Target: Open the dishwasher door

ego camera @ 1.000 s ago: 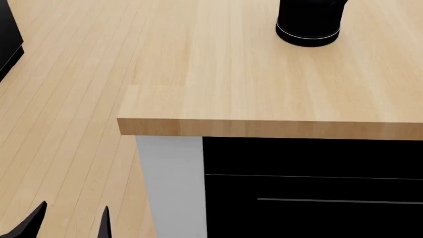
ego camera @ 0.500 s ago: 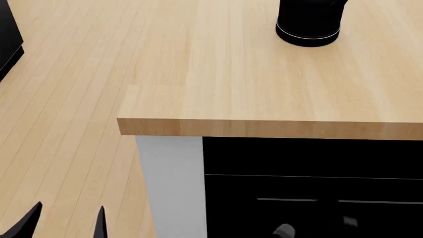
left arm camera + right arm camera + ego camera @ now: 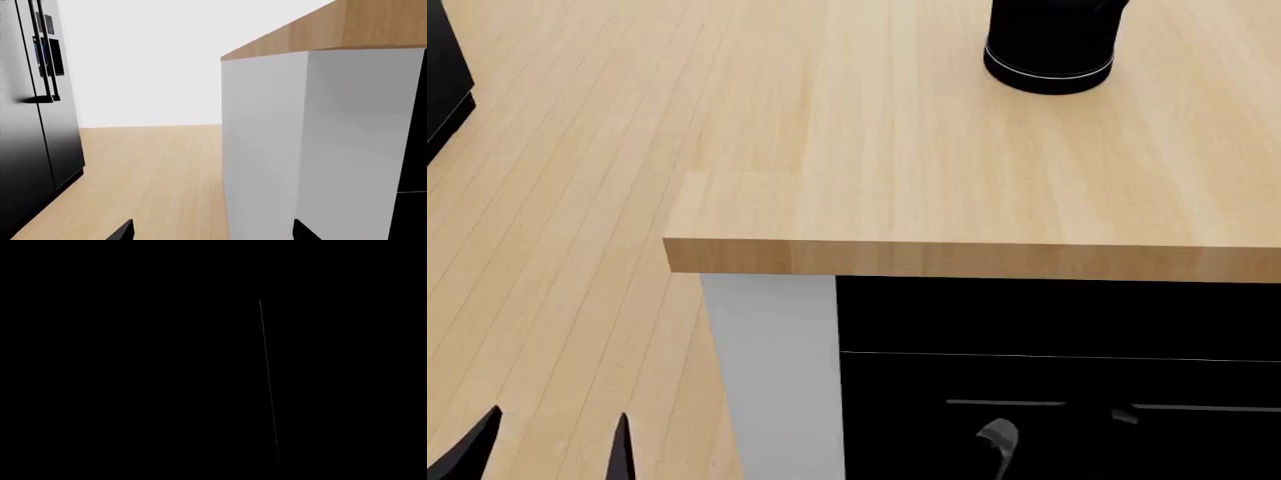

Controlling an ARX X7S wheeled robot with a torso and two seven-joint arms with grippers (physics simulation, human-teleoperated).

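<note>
Head view: the dishwasher door (image 3: 1068,420) is a glossy black flat panel at 5 o'clock, set directly beneath the front edge of the wooden countertop (image 3: 868,180). A narrow black strip (image 3: 1054,315) runs along its top, separated from the main panel by a thin pale line. The handle (image 3: 1201,408), a thin silver-grey bar, lies horizontally across the panel; the long axis of both door and handle runs from 9 to 3 o'clock. The door stands vertical, flush under the counter, its face turned toward the robot. A grey side panel (image 3: 771,380) borders the door at 9 o'clock. A black kettle (image 3: 1050,45) stands on the countertop at 1 o'clock.

The right gripper (image 3: 1054,440) shows as a dark shape crossing the handle, black against black; whether it is spread or closed cannot be told. The right wrist view is almost wholly black. The left gripper (image 3: 547,445) hangs at 7 o'clock over the wooden floor (image 3: 547,230), fingers spread wide, holding nothing.
</note>
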